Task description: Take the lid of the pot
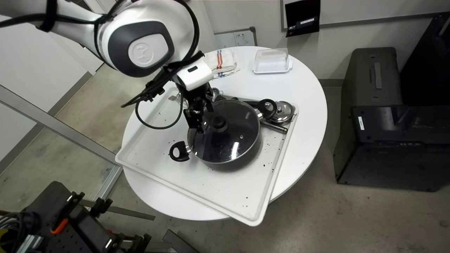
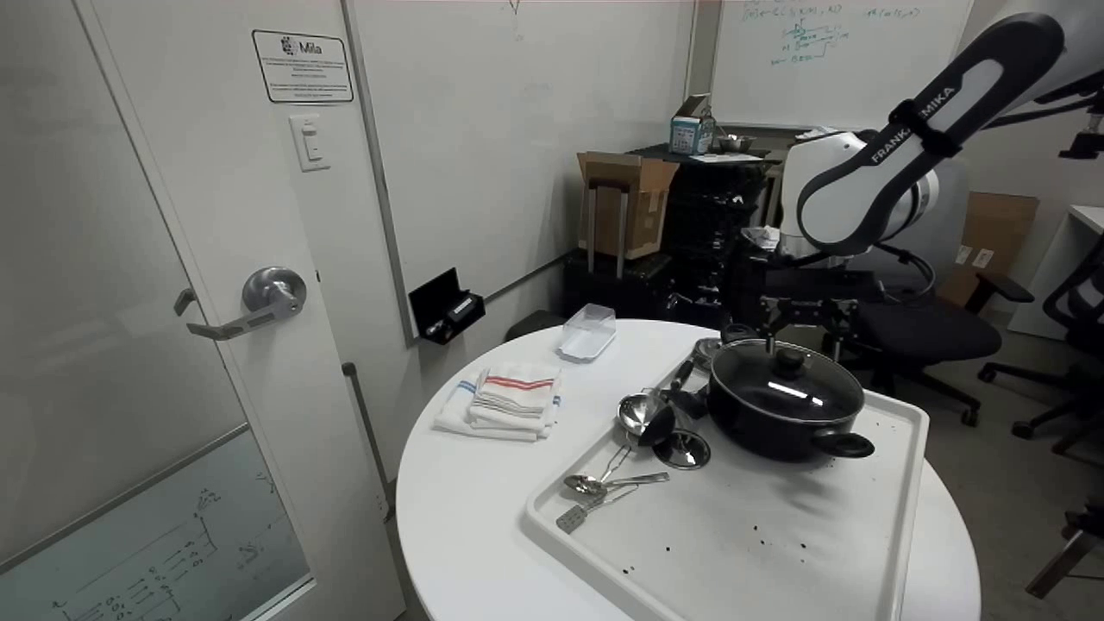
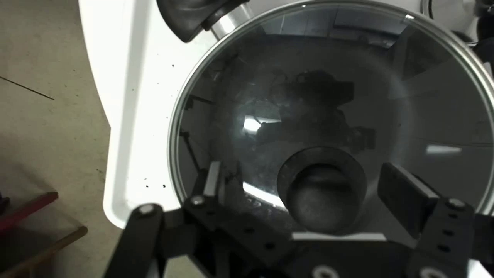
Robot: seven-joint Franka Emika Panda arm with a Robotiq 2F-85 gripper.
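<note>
The round glass lid (image 1: 235,138) with a thin metal rim sits on the black pot (image 2: 763,431). Its dark centre knob (image 2: 788,362) points up. My gripper (image 1: 203,120) hangs over the lid beside the knob, and it also shows in an exterior view (image 2: 804,342) with its fingers apart. In the wrist view my gripper (image 3: 307,185) is open, with one finger on each side of the knob (image 3: 324,199); neither finger touches it. The lid (image 3: 339,96) fills most of that view. The pot's loop handles show at its sides. How high the fingertips stand above the glass is hard to tell.
The pot stands on a white tray (image 1: 182,181) on a round white table (image 2: 440,517). Metal utensils (image 2: 595,487) and small metal lids (image 1: 282,111) lie along the tray's edge. Folded towels (image 2: 513,401) and a clear plastic container (image 2: 588,333) stand beyond the tray.
</note>
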